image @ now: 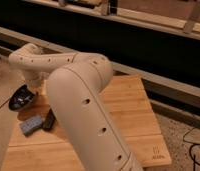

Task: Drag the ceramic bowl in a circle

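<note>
Now, the ceramic bowl (21,98) is out at the far left, over the left edge of the wooden tabletop (124,112), its dark glossy rim catching a little light and a pale patch showing inside it. Just beside it, on its right and slightly above, the pale arm (78,95) comes down, and the gripper (32,91) is somewhere at that lower end, close against the bowl; whether it touches the bowl cannot be made out, and whether the jaws are spread or pressed together cannot be told from this angle, since the arm's own bulk and the dim light hide them. Moving outward, a blue sponge (31,124) lies on the wood nearer the camera than the bowl, well clear of it, and just beside the sponge on its right rests a small dark object (49,120), partly tucked behind the arm. The arm itself dominates the view: a thick cream-coloured segment with small round holes rises from the bottom of the frame, bends at a big rounded elbow near the centre, and then stretches left toward the bowl. Behind the tabletop a pale ledge (158,80) runs across, with a dark wall above it, and speckled floor (183,142) shows at the lower right.
</note>
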Robot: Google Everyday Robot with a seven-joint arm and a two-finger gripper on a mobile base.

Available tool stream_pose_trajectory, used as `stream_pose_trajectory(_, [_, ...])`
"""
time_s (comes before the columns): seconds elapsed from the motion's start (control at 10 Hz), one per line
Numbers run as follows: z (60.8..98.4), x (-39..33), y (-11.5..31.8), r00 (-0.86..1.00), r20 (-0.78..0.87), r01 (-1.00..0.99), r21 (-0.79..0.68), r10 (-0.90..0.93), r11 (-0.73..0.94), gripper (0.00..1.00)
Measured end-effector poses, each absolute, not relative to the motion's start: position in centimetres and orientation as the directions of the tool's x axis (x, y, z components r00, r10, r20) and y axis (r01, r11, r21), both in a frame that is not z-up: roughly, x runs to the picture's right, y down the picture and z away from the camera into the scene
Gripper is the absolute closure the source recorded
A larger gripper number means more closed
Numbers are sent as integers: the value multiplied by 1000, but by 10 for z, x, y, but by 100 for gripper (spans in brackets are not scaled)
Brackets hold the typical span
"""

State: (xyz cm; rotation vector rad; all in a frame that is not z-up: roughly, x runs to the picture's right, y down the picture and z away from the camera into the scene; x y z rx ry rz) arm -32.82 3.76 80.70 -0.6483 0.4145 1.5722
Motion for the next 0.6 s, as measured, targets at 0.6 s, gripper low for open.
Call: stream_pose_trajectory(0.6, [813,-229,44,-236,-656,-964,65,717,-258,100])
